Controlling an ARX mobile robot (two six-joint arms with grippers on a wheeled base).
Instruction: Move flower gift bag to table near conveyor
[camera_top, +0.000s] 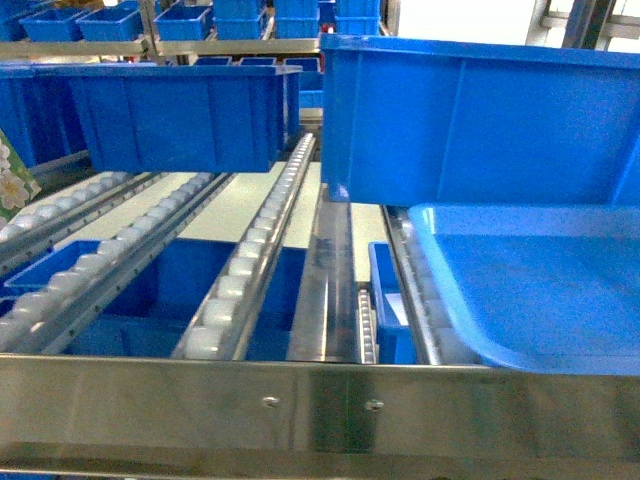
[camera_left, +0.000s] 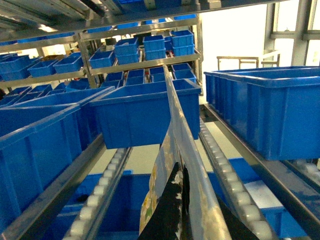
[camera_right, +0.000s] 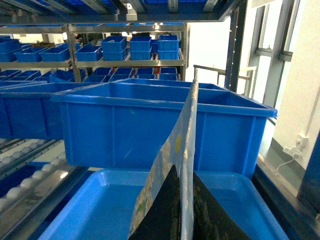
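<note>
A: Hand state?

B: Left hand (camera_left: 177, 210): dark fingers pressed together on the edge of the flower gift bag (camera_left: 170, 165). The floral panel rises straight up out of the grip, seen edge-on. Right hand (camera_right: 182, 215): same story, fingers clamped narrow on the bag's paper edge, printed panel standing up between them.

A: Where's the bag against the conveyor?

B: Above it. In the left wrist view the bag sits over a roller lane of the conveyor (camera_left: 230, 185), with a blue bin (camera_left: 145, 112) behind it. In the right wrist view it hangs over a light blue tray (camera_right: 100, 210), just in front of a large blue bin (camera_right: 150, 125).

A: Head view?

B: Only a sliver of floral print at the far left edge, beside the conveyor's leftmost rollers. Neither hand shows there. Steel front rail (camera_top: 320, 405) runs across the bottom, tray on the right lane, large bin just behind the tray.

A: Table?

B: Can't tell; only a pale surface shows under the lanes.
</note>
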